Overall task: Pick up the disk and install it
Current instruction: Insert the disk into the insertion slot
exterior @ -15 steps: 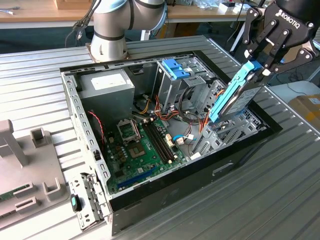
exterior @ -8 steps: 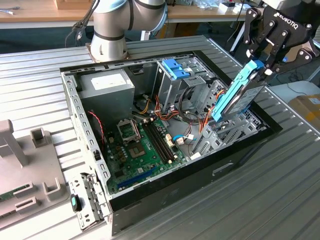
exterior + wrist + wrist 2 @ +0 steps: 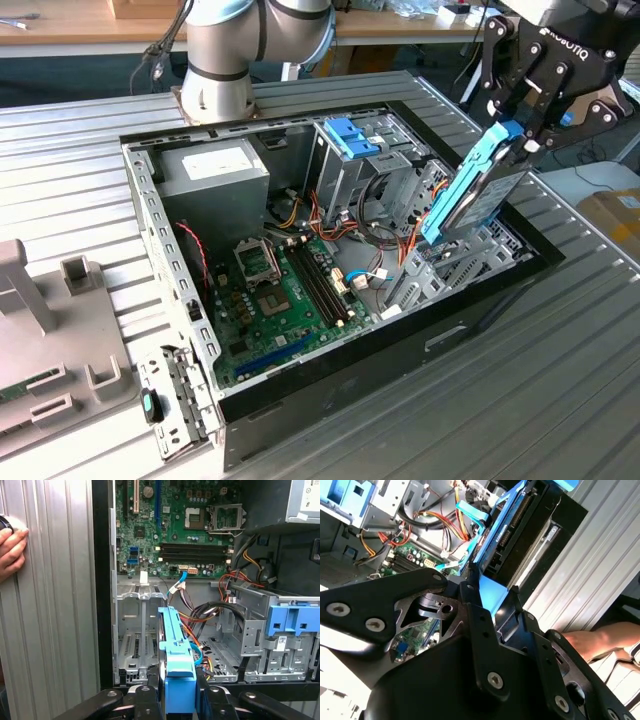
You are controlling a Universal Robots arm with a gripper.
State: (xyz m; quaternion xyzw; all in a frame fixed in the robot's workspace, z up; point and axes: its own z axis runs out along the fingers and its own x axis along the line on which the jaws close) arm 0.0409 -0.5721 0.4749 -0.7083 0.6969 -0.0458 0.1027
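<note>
Carrying step: pincer [image 3: 522,140], upper right of the exterior view, clamped the disk [image 3: 478,195] by its upper end; disk hung tilted above the open case [image 3: 150,215], unseated; seating would demand alignment with the bay [image 3: 142,647].

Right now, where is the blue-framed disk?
At the exterior view's right, the disk hangs tilted in the claw, over that end of the open computer case, right of the silver drive cage.
</note>
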